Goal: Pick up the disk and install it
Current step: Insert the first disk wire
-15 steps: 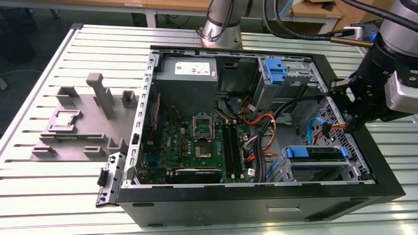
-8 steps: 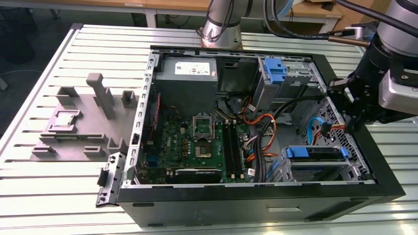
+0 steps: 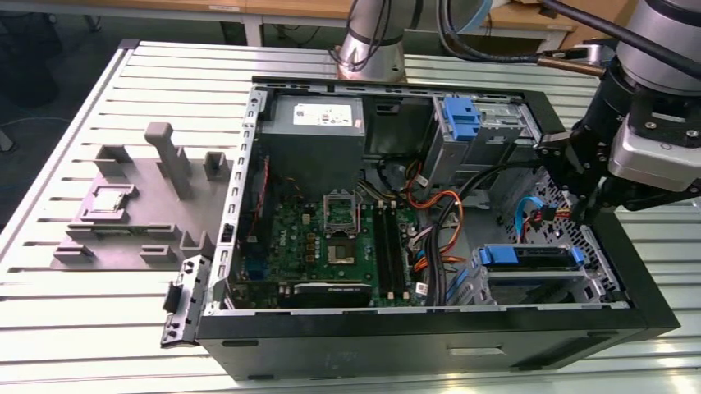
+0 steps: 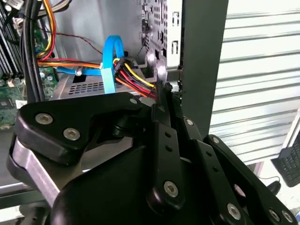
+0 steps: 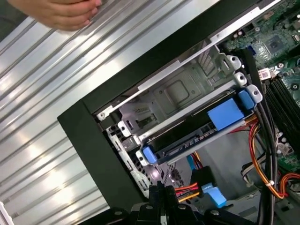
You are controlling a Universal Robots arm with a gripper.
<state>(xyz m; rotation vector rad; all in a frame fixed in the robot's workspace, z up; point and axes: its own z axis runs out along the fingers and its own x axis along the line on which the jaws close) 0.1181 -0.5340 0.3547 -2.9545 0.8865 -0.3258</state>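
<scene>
Grey moulded fixtures (image 3: 131, 205) sit on the ribbed aluminium table (image 3: 66, 312) at the exterior view's left. Beside them lies the open black computer case (image 3: 438, 341), its green motherboard (image 3: 328, 246) exposed. The disk (image 3: 529, 256), edged with blue plastic rails, is seated in the perforated steel cage (image 3: 547, 287) near the case's front. Above that corner, the black gripper (image 4: 161, 101) hangs with its slim fingers pressed together, holding nothing. In the first wrist view, a hand (image 5: 56, 11) rests over the table.

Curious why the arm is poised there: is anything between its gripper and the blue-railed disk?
Nothing solid that I can see. In the first wrist view the gripper sits just off the disk, which lies in its bay. A bundle of coloured power cables runs close beside the gripper.
</scene>
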